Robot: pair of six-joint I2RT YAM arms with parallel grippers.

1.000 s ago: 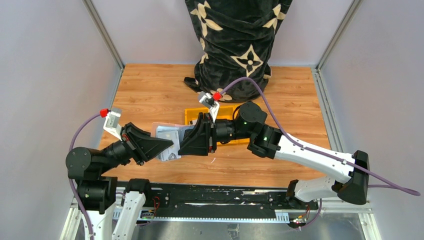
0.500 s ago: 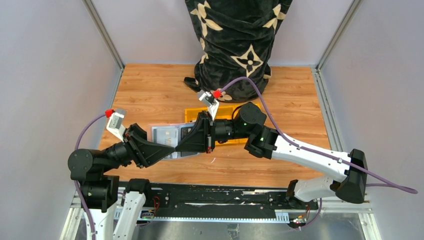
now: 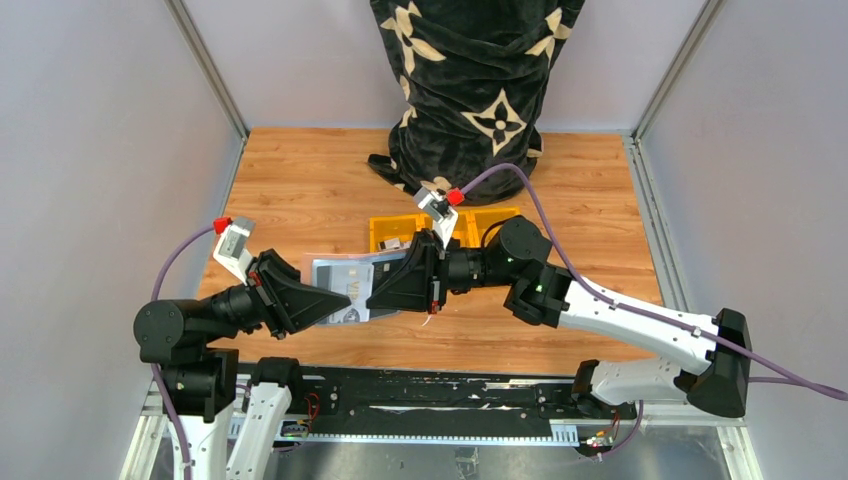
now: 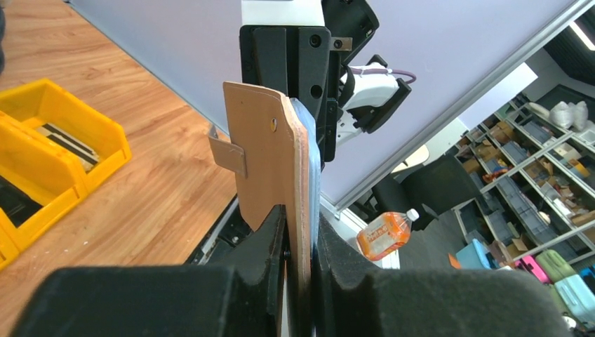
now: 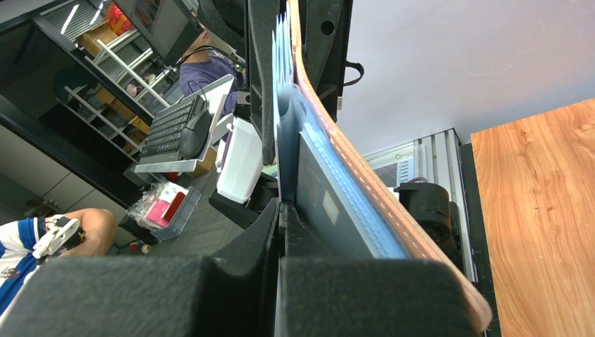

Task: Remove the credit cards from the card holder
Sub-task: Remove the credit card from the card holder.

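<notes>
overhead view from behind; wrist views close, opposed, sharing card holder (image 4: 270,161)

The table (image 3: 300,180) is warm orange-brown wood laid in planks, walled by pale panels at 9, 12 and 3 o'clock. A yellow three-compartment plastic tray (image 3: 484,215) sits flat on it, just toward 12 o'clock from the middle, partly hidden from above. Small whitish-grey items lie in its 9 o'clock compartment. At 12 o'clock, black fabric with cream flower motifs (image 3: 470,110) stands with its foot on the wood, close behind the tray.
</notes>
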